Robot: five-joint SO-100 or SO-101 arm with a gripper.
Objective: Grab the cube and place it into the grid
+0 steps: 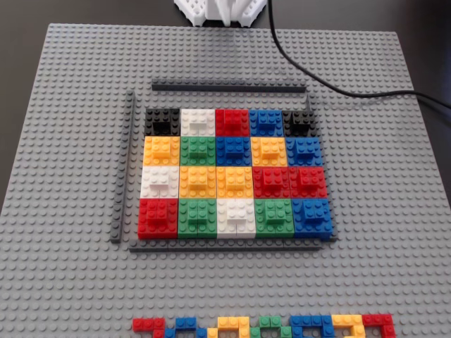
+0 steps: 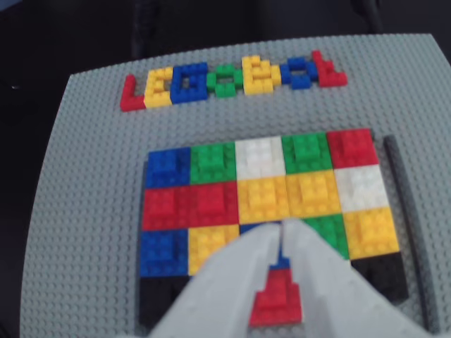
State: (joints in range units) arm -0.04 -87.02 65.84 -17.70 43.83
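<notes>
The grid (image 1: 225, 246) is a five-by-four block array framed by dark grey strips, and every cell holds a block. Two black cubes sit in its far corners in the fixed view, one at the left (image 1: 161, 123) and one at the right (image 1: 299, 122). In the wrist view the grid (image 2: 394, 183) lies below the camera, with black cubes at its near corners (image 2: 163, 299) (image 2: 380, 274). My gripper (image 2: 280, 227) is drawn back toward the arm base, its pale fingers (image 2: 239, 274) meeting at the tips, shut on nothing. The fixed view does not show the gripper.
A big light grey studded baseplate (image 1: 380, 211) carries everything. A line of small flat coloured bricks (image 1: 264, 326) (image 2: 232, 81) lies on the near side of the grid in the fixed view. The white arm base (image 1: 220, 10) and a black cable (image 1: 317, 77) are at the far edge.
</notes>
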